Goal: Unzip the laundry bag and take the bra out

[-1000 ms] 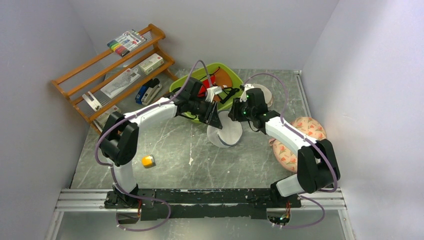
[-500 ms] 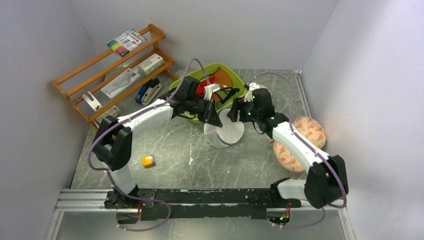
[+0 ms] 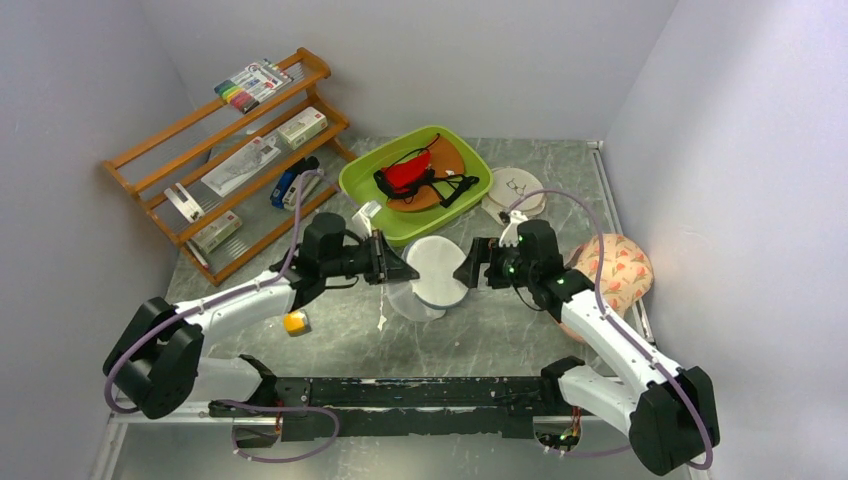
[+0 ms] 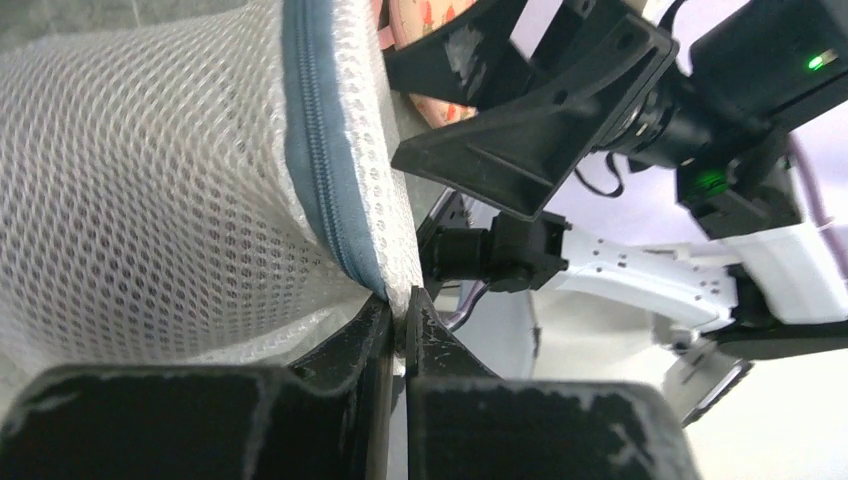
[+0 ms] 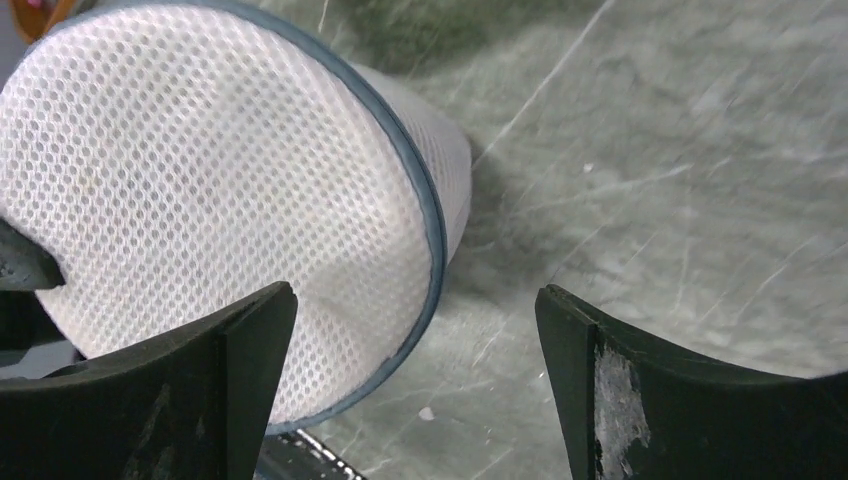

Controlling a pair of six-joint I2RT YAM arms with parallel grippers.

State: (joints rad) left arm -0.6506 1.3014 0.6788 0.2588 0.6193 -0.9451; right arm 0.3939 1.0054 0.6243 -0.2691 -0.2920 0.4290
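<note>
At the far left of the worktop point(image 3: 480, 335) a wooden rack point(image 3: 215, 150) leans by the wall, and a small yellow block point(image 3: 295, 322) lies just beside the left arm's forearm. The left gripper point(image 3: 405, 270) reaches to the middle of the worktop. In the left wrist view, the left gripper point(image 4: 398, 320) has its jaws pinched almost together on the rim of the laundry bag point(image 4: 150, 200). They clamp the mesh edge right where the blue-grey zip band point(image 4: 320, 150) comes down to them. That stretch of zip looks closed. The laundry bag point(image 3: 437, 275) sits between the two grippers, near the front of the green tray point(image 3: 365, 182), and is tipped so that one round white face turns upward. Whether its lower edge rests on the worktop cannot be told, and nothing can be made out through the mesh. A red garment point(image 3: 403, 176) with black straps lies in the tray behind. The right gripper point(image 3: 462, 272) faces the bag from the other side. In the right wrist view, the right gripper point(image 5: 412, 295) has its jaws spread wide and grasps nothing. The bag point(image 5: 200, 200) fills only the left part of the view ahead of them and one finger point(image 5: 240, 370) overlaps its lower rim, but contact cannot be judged. Farther right, a cream pouch point(image 3: 515, 188) lies beyond the tray, and a peach floral pouch point(image 3: 620, 262) lies beside the right forearm.
</note>
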